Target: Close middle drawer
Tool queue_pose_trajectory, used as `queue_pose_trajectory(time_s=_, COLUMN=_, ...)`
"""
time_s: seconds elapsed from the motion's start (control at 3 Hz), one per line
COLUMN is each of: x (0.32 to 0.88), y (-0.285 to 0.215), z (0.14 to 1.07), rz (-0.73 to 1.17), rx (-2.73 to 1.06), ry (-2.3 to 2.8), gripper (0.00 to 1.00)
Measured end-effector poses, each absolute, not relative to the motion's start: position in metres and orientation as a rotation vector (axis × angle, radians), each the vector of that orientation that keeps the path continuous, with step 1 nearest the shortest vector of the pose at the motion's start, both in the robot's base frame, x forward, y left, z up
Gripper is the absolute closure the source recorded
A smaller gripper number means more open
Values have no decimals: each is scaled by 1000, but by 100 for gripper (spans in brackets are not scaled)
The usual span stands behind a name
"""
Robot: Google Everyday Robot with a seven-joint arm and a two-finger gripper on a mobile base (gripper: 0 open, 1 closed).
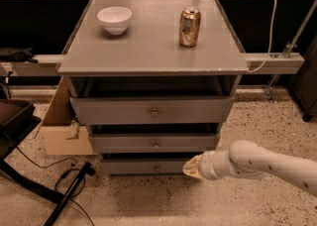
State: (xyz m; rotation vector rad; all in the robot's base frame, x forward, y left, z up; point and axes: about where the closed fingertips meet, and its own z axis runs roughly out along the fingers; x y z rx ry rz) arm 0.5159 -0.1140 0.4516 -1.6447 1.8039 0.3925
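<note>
Nearest to me, my white arm (267, 163) comes in from the lower right, low over the speckled floor (148, 200). The gripper (192, 166) sits at its tan tip, just in front of the right end of the lowest drawer (148, 166). It is below the right part of the middle drawer (124, 143). The gripper is shut, but I cannot tell whether it touches either front. It holds nothing that I can see.

On the left, a black cable (44, 163) trails across the floor beside a dark stand (15, 121). An open cardboard box (62, 126) stands against the cabinet's left side.

The middle drawer is the second of three, with a low grey front and a small pale knob (155, 144) at its centre. A dark strip shows above its front. The top drawer (109, 111) above it is taller-fronted with a darker knob (155, 113). It stands out further towards me, with a dark opening behind its front.

Further back, on the grey cabinet top (148, 46), a white bowl (114, 19) sits to the left and a dented copper-coloured can (189, 27) stands upright to the right, well apart. Behind them a pale rail (277, 62) runs off to the right, with a white cord (271, 22) looping down to it.
</note>
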Motion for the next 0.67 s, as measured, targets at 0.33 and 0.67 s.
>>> queue_pose_trajectory(time_s=0.33, x=459, y=-132, z=486, rz=424, rx=-1834, ry=1866, gripper=100)
queue_pose_trajectory(time_s=0.67, x=414, y=-167, z=521, rz=347, rx=-1889, ry=2005, gripper=100)
